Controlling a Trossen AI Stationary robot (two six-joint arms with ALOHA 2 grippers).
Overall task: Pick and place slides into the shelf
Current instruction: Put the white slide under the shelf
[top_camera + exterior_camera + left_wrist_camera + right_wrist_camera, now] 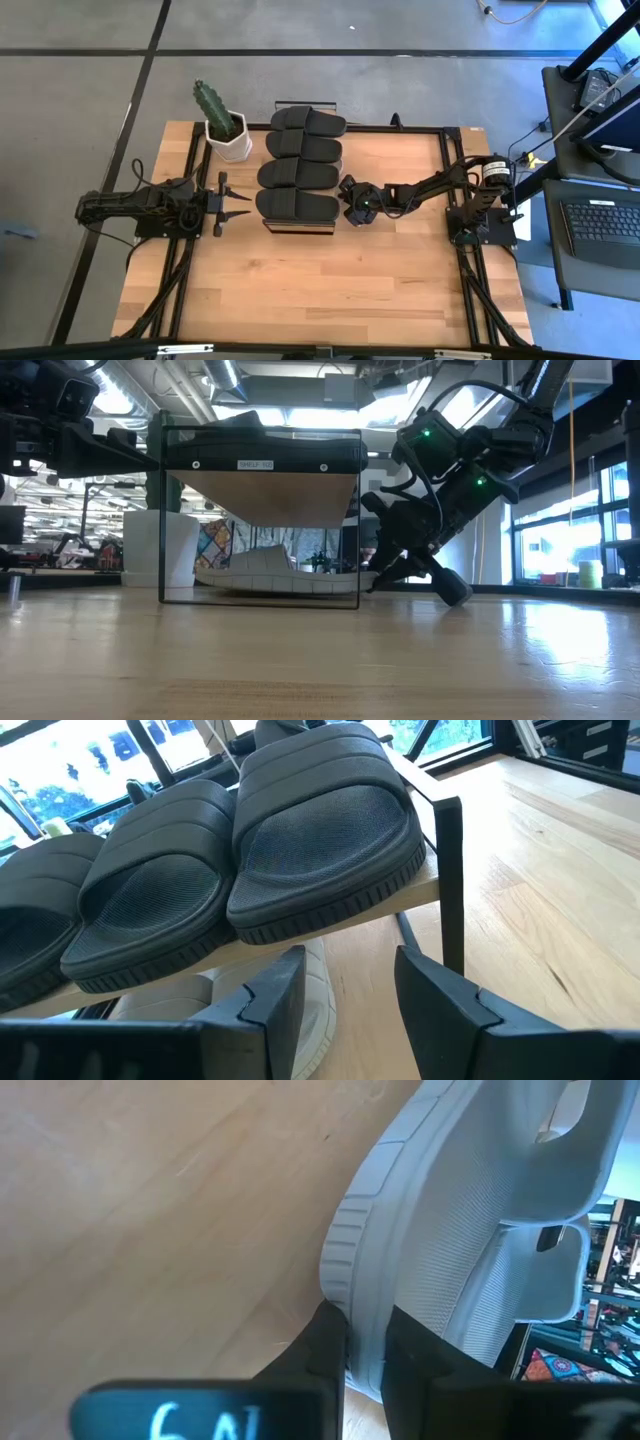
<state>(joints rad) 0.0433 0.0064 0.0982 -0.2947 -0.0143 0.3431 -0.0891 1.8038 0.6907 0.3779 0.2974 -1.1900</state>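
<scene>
The shelf (300, 228) stands mid-table, and its plank top carries several black slides (300, 165) side by side, seen close in the left wrist view (320, 840). A light grey slide (265, 572) lies low under the plank (265, 495). My right gripper (350, 200) is at the shelf's right end, shut on that light slide (470, 1230). My left gripper (240, 200) hovers open just off the shelf's left end, touching nothing (350, 980). A pale slide (315, 985) shows beneath the plank in its view. My right gripper (365, 1335) pinches the light slide's sole at its ribbed rim (345, 1250), on the end facing the table's right. One finger (320, 1340) is under the sole and the other (415, 1355) is on the footbed. It slants down from the table's right (385, 575). The slide lies about level under the plank.
A white pot with a green cactus (225, 130) stands at the shelf's far left corner. The shelf's dark corner post (450, 870) is close to my left gripper. Bare wood table (330, 290) spreads along the near side.
</scene>
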